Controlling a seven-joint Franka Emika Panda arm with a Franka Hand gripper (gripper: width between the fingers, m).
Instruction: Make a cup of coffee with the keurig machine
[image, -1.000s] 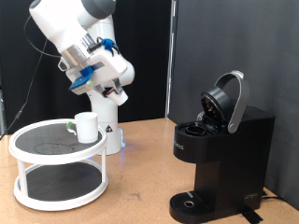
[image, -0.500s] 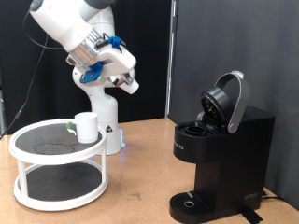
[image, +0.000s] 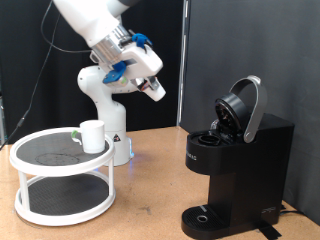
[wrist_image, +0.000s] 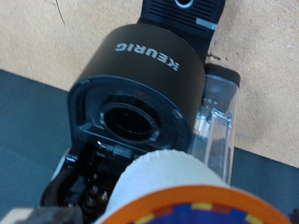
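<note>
1. Exterior view, far left: white two-tier round stand (image: 60, 180) on the wooden table (image: 150, 190). The cup (image: 93, 136) sits upright on the stand's top shelf, near the edge on the exterior view's right, well apart from the machine.
2. Behind the stand: the arm's white base (image: 105, 110). The arm reaches up and over toward the exterior view's right.
3. Centre, high up: gripper (image: 155, 88) hangs in the air between the stand and the machine, above the level of the open lid, angled down toward the machine. Not touching anything on the table.
4. Gripper state: a small white round object with an orange-rimmed top (wrist_image: 182, 191) sits right at the fingertips in the wrist view, so it looks closed on it. The fingers themselves barely show there, and in the exterior view it's too small to confirm. Could be the coffee pod; can't say for sure.
5. Right: the keurig machine (image: 240, 165) stands on the table with its lid (image: 243, 105) hinged up and open. Drip tray at the bottom front shows nothing on it.
6. Wrist view looks down at the machine at a slant: open brew chamber (wrist_image: 131, 121) visible, KEURIG lettering on the housing, clear water tank (wrist_image: 217, 126) alongside.
</note>
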